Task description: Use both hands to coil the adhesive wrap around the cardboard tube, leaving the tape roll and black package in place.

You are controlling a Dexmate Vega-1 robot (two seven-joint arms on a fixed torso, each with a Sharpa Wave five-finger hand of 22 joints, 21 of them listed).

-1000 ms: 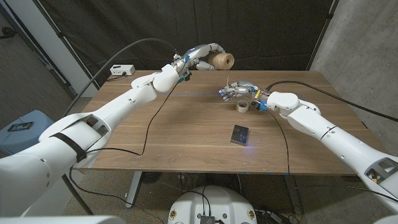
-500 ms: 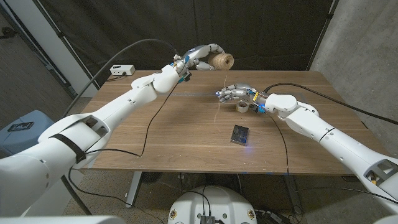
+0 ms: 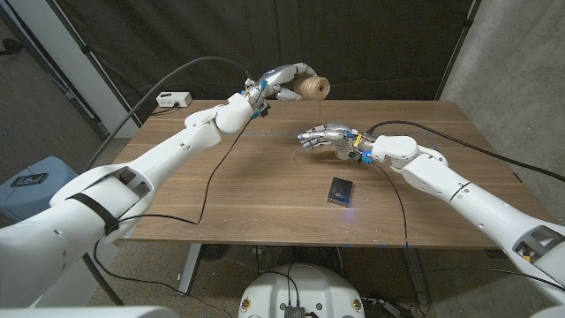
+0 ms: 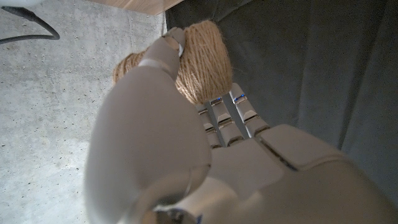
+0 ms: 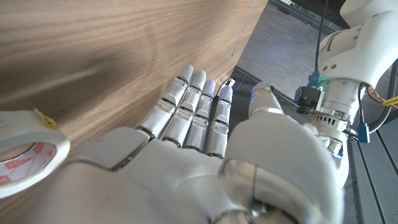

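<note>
Right hand [image 3: 325, 137], fingers extended and empty, has shifted left over the white tape roll [image 5: 23, 158]; left hand [image 3: 281, 79] grips the tan wrapped cardboard tube [image 3: 312, 87] above the wooden table [image 3: 256, 194].

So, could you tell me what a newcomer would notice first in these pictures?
Probably the left robot hand holding a twine-wrapped tube up over the table's far edge, a thin strand hanging from it. Next, the right robot hand, fingers outstretched above mid-table, where that strand comes down. A black package lies nearer the front, and a tape roll sits beside the right robot hand.
</note>
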